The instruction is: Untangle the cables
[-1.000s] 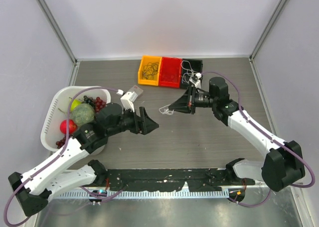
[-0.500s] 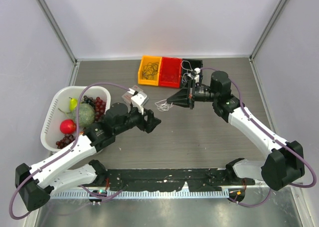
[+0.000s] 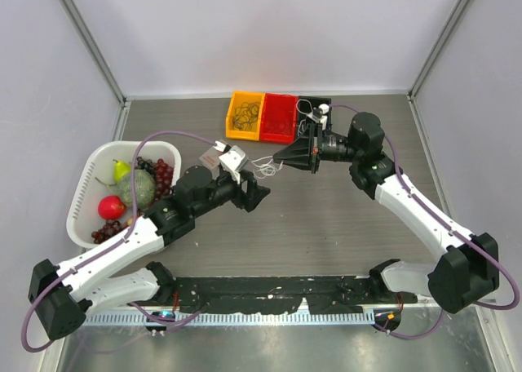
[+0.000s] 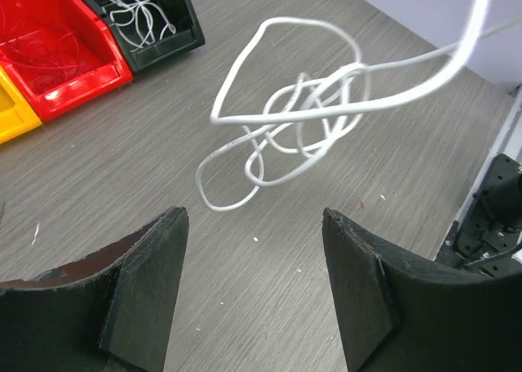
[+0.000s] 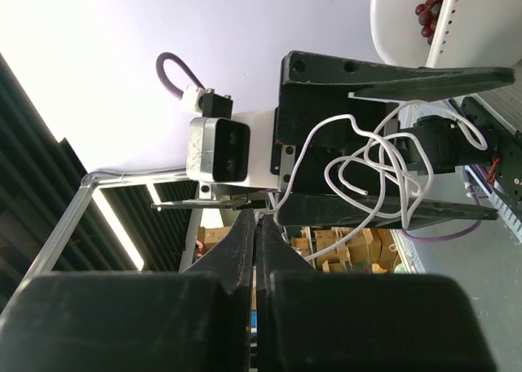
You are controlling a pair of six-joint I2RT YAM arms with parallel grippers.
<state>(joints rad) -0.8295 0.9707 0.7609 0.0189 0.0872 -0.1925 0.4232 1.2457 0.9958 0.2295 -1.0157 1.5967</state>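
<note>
My right gripper (image 3: 280, 157) is shut on a white cable (image 3: 265, 167) and holds its loopy tangle in the air above the table's middle. In the right wrist view the tangle (image 5: 377, 176) hangs from my closed fingertips (image 5: 258, 217). My left gripper (image 3: 258, 196) is open and empty, just below and in front of the tangle. In the left wrist view the white cable (image 4: 289, 135) floats above the wood surface between and beyond my spread fingers (image 4: 147, 282). More white cable lies in the black bin (image 3: 313, 111). Dark cables lie in the orange bin (image 3: 245, 115).
A red bin (image 3: 278, 117) stands between the orange and black bins at the back. A white basket (image 3: 86, 194) of fruit sits at the left. A black rail (image 3: 269, 290) runs along the near edge.
My right gripper has lifted the white cable. My left arm has reached forward and right, bringing its open gripper under the tangle.
</note>
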